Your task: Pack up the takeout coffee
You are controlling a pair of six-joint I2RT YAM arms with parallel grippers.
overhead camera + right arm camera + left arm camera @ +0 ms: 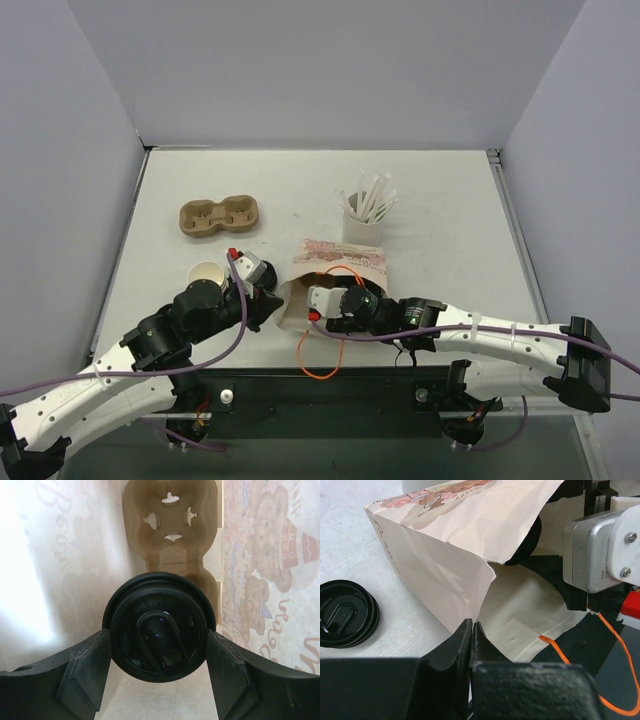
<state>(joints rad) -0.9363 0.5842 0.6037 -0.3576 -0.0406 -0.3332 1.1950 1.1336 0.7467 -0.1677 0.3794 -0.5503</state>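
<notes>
The right gripper is inside the paper bag, which lies on its side on the table. Its jaws are clamped on the takeout coffee, one finger against each side of the black lid. The coffee is therefore within the bag, held off its wall. A pulp cup carrier shows at the far end of the interior. The left gripper sits at the corner of the bag's mouth with its jaws pressed together. Whether paper is pinched between them cannot be told. A loose black lid lies just beside the bag, and a lidless paper cup stands near the left arm.
</notes>
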